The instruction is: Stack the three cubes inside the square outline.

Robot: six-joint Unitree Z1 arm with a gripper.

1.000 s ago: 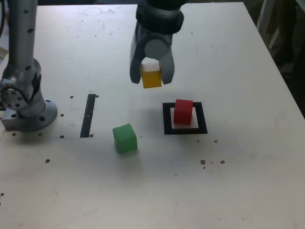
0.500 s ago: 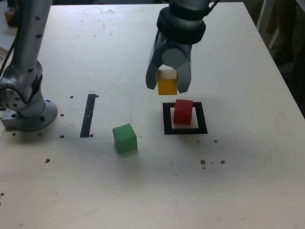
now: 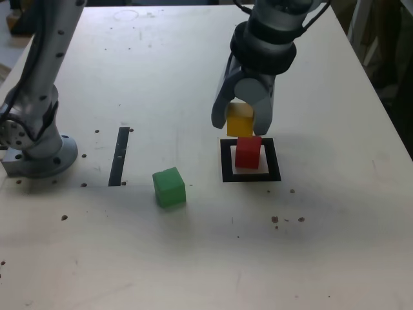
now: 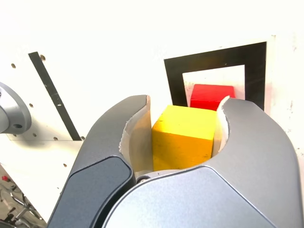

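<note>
My gripper (image 3: 242, 124) is shut on the yellow cube (image 3: 240, 121) and holds it in the air just above and slightly behind the red cube (image 3: 248, 152). The red cube stands inside the square outline (image 3: 226, 161) on the table. In the wrist view the yellow cube (image 4: 184, 137) fills the gap between the two grey fingers (image 4: 134, 128), with the red cube (image 4: 209, 96) and the square outline (image 4: 216, 56) beyond it. The green cube (image 3: 169, 186) rests alone on the table toward the exterior view's left of the outline.
A straight black strip (image 3: 119, 155) lies on the white table at the exterior view's left, close to the arm's round grey base (image 3: 39, 152). Small dark specks dot the table (image 3: 193, 258). The table's far-right edge borders dark clutter.
The gripper has carried the yellow cube toward the exterior view's right and downward, from left of the outline to just over the red cube. The green and red cubes have not moved.
</note>
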